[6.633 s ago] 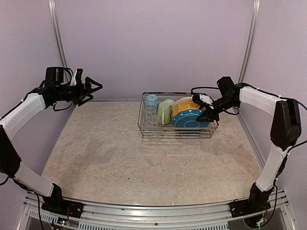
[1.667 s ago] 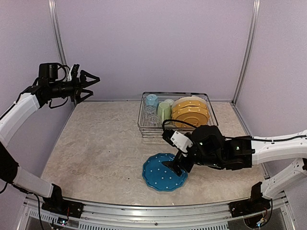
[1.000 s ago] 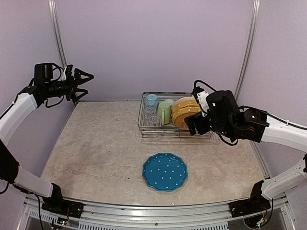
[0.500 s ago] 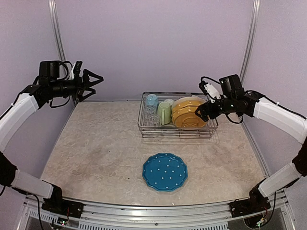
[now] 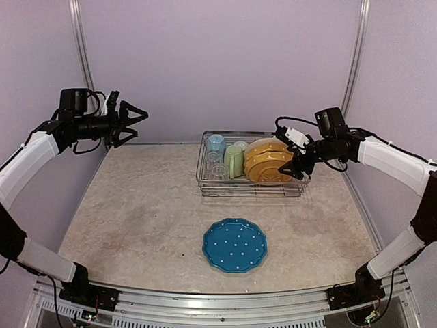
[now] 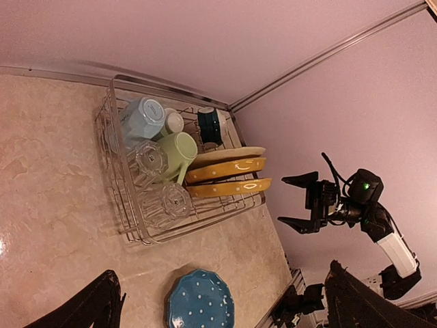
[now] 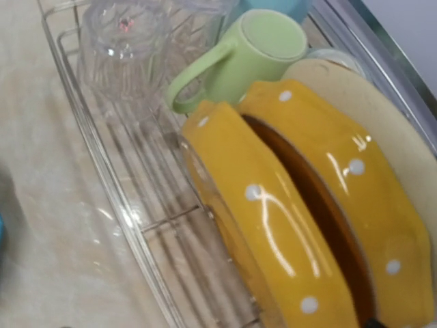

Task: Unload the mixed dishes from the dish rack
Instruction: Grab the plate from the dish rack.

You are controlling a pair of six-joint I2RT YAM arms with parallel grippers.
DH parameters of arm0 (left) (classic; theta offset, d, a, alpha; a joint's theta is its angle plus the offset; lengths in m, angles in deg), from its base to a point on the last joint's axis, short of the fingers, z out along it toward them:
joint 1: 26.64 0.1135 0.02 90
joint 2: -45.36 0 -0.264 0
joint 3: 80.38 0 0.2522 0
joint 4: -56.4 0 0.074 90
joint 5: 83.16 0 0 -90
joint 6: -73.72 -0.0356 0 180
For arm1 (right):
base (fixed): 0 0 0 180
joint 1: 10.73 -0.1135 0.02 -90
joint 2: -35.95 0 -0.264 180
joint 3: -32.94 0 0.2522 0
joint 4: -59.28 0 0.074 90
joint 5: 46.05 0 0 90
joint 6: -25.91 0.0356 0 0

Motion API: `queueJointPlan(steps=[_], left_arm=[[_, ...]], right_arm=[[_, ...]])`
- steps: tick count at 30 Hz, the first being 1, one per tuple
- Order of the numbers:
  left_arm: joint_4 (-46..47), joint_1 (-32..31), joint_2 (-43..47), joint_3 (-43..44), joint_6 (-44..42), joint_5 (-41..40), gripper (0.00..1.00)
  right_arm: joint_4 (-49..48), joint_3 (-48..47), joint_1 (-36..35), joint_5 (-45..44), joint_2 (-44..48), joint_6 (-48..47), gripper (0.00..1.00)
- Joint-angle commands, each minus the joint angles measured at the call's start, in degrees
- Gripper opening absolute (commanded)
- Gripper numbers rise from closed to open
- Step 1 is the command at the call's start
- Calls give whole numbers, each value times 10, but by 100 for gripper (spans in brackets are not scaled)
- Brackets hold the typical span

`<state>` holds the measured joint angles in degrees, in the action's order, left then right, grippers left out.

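Observation:
The dish rack [image 5: 205,179] stands at the back of the table. It holds two dotted yellow plates [image 5: 270,164], a cream plate [image 6: 229,153], a pale green mug [image 5: 234,160], a light blue mug [image 5: 216,143], clear glasses [image 5: 216,167] and a dark bowl [image 6: 210,124]. A blue dotted plate [image 5: 234,244] lies flat on the table in front. My right gripper [image 5: 295,167] hovers open at the rack's right end, just beside the front yellow plate [image 7: 259,225], with nothing between its jaws. High at the far left, my left gripper [image 5: 130,119] is open and holds nothing.
Purple walls close in the back and both sides, with metal corner posts [image 5: 349,68]. The table's near edge carries an aluminium rail [image 5: 218,304] with both arm bases. The rack's wire front rim [image 7: 102,164] runs close beside the plates.
My right arm has swung back from the table's middle to the rack and brought its open gripper to the right end, by the yellow plates. The left arm has barely shifted.

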<state>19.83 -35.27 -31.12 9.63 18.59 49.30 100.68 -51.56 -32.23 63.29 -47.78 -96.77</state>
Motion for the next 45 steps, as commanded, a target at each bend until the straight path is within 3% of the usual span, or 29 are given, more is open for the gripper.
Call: queueJointPlan(steps=[1,14,19,26,37,45], left_arm=[[6,-1,-8,6,2,12,99],[6,-20,-10,7,4,23,99],[6,-25,-7,6,1,19,99],[8,-27,-16,6,6,29,99],[13,-27,-26,6,12,40,99],[16,-27,-28,5,14,45,99]], right_arm=[[33,-50,15,20,-47,-99,89],[74,-88,32,56,-118,-153,86],[123,-118,43,96,-161,-189,71],[188,-197,50,119,-236,-215,64],[236,-274,51,123,-301,-234,42],[256,-302,52,136,-302,-241,15]])
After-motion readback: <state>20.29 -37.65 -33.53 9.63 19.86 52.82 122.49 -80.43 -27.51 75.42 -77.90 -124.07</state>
